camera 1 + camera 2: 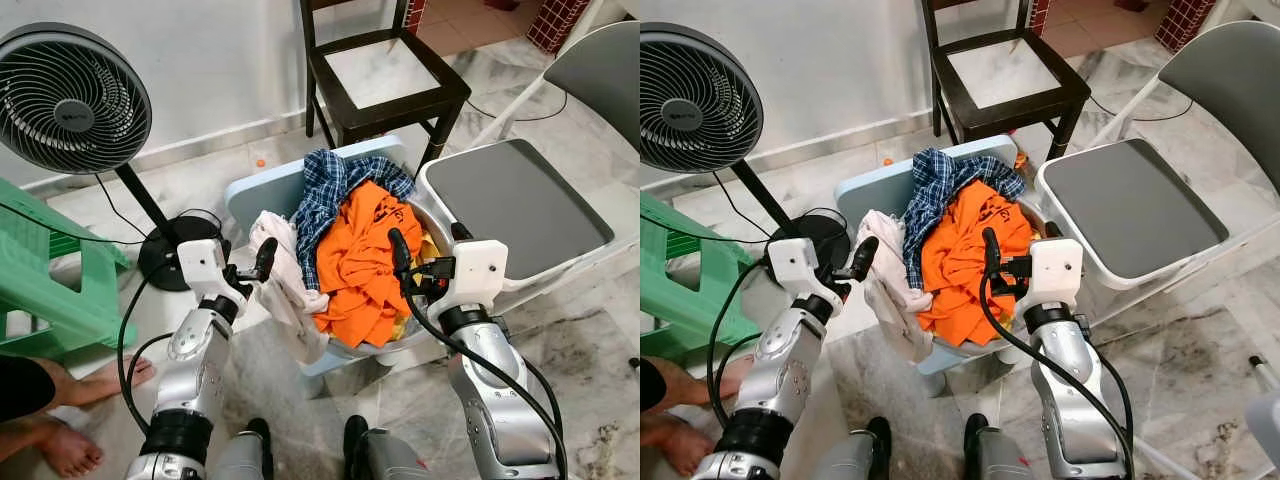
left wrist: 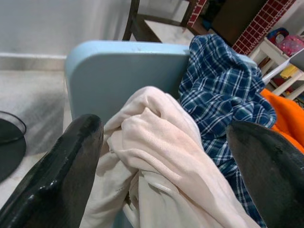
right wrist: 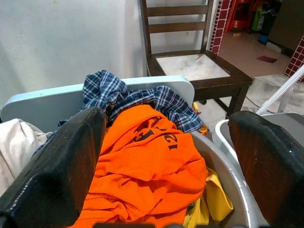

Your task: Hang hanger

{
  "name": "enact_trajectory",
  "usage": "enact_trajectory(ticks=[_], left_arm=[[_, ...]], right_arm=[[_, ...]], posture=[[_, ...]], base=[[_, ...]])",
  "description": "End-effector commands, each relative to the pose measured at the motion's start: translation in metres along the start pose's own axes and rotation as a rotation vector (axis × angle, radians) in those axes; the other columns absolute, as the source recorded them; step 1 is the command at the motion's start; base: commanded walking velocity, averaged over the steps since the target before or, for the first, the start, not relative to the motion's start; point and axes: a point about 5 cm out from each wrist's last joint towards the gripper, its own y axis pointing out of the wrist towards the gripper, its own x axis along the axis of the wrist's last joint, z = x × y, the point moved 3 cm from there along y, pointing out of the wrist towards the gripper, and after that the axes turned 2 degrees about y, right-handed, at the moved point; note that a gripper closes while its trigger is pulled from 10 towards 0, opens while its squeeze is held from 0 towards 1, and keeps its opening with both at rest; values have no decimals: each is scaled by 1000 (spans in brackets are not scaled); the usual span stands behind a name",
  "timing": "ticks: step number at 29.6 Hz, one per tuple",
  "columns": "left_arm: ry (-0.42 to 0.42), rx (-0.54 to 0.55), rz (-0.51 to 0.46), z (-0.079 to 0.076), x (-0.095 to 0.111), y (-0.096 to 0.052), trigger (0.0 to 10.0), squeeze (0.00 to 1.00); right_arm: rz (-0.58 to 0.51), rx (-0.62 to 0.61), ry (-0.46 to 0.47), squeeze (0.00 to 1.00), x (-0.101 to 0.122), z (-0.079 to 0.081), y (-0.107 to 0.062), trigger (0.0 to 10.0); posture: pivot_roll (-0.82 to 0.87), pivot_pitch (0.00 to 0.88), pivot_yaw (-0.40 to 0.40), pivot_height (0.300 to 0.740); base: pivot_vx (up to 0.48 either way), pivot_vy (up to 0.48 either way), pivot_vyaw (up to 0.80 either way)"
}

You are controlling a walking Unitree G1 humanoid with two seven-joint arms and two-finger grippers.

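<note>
**Both grippers poised over a full laundry basket**

Starting at the far left, we see a person's bare feet [image 1: 70, 415] on the marble floor beside a green plastic stool [image 1: 45, 275], and behind it a black standing fan [image 1: 70, 100] on its round base.

Next comes our left gripper [image 1: 262, 258], raised at the left edge of the laundry basket [image 1: 265, 190]. Its fingers are spread wide apart, and in the left wrist view they bracket a cream cloth [image 2: 161, 161] without clamping it. That cloth hangs over the basket's near-left rim and trails down the outside.

The basket itself is grey and stands on a pale blue chair, and it is heaped full. A blue checked shirt [image 1: 330, 190] lies across the back and down the middle. An orange shirt [image 1: 365, 260] with dark print fills the centre and front, and a bit of yellow fabric [image 3: 213, 199] peeks out under it at the right side.

Our right gripper [image 1: 400, 252] hovers over the right part of the heap, just above the orange shirt, its fingers also held well apart and empty.

We cannot make out a hanger anywhere among the clothes.

Further right stands a white folding chair with a grey seat [image 1: 520, 205], touching the basket's right side, and behind the basket a dark wooden chair [image 1: 385, 75].
</note>
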Motion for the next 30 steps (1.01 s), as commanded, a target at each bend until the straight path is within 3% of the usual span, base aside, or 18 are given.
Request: enact_trajectory(ticks=[1, 4, 5, 6, 7, 8, 17, 30], left_arm=[[-26, 3, 49, 4, -13, -1, 10000, 0], [-48, -3, 69, 2, -16, 3, 10000, 0], [-55, -2, 82, 2, -18, 5, 6941, 0], [-64, -2, 100, 0, -21, 8, 3176, 0], [-67, -2, 105, 0, -22, 8, 3176, 0], [-79, -11, 119, -3, -24, 9, 0, 0], [-98, -68, 173, -21, -34, 19, 0, 0], [-122, -42, 190, -14, -39, 18, 0, 0]], right_arm=[[-2, -8, -7, 0, 2, -2, -4, 10000], [-3, -10, -7, 0, 2, -2, -5, 10000], [-3, -11, -8, 0, 3, -1, -5, 10000], [-4, -11, -9, 0, 4, -1, -5, 10000], [-5, -11, -9, 0, 4, -1, -5, 10000], [-6, -12, -10, 0, 5, -1, -5, 10000], [-10, -22, -23, 0, 9, -5, -6, 10000], [-12, -27, -30, 0, 9, -5, -4, 10000]], posture=[[66, 325, -4, 740], [62, 326, -5, 740], [54, 328, -7, 740], [48, 329, -8, 740], [48, 329, -8, 740], [43, 330, -9, 740], [21, 328, -13, 740], [32, 306, -10, 740]], base=[[0, 0, 0], [0, 0, 0], [0, 0, 0], [0, 0, 0], [0, 0, 0], [0, 0, 0], [0, 0, 0], [0, 0, 0]])
